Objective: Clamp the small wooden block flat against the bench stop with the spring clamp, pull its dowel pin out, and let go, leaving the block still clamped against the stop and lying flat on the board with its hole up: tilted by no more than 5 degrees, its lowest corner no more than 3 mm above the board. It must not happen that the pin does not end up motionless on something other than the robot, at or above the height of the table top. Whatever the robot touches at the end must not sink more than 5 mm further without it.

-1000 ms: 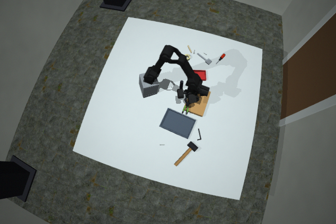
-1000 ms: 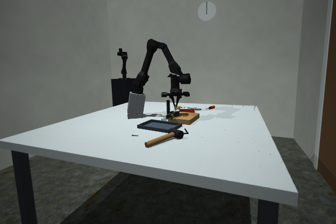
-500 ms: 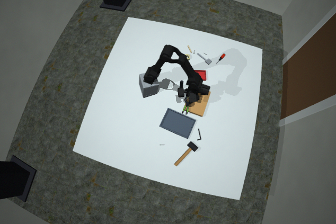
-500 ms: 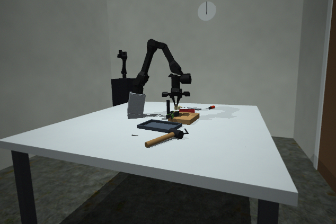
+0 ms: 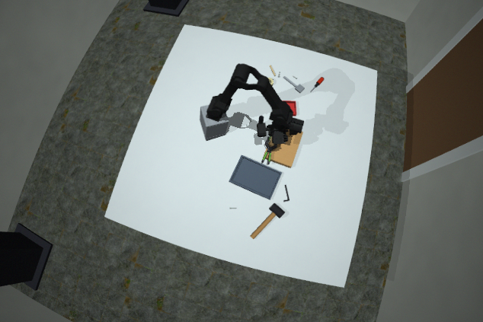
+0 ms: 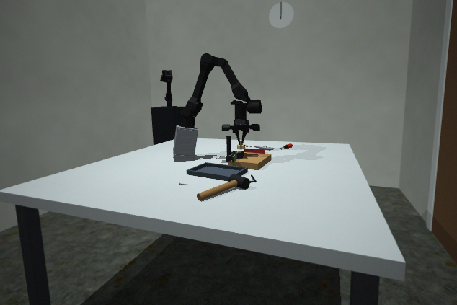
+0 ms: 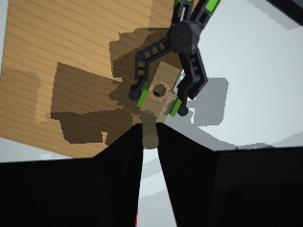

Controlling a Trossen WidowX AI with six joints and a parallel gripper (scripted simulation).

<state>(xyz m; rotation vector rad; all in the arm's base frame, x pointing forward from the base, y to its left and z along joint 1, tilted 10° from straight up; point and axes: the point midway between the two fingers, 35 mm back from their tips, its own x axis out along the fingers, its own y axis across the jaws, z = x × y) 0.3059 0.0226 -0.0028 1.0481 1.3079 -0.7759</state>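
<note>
Overhead, the end effector [image 7: 150, 138] pinches the dowel pin [image 7: 150, 134] — bench stop hidden beneath the spring clamp [image 7: 184, 52].

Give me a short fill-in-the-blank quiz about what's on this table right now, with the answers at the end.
1. The gripper is shut on the ____.
2. The spring clamp grips the small wooden ____.
3. The block's hole is ____: the pin is out.
4. The hammer lies nearest the dark ____.

Answers: pin; block; empty; tray
</note>
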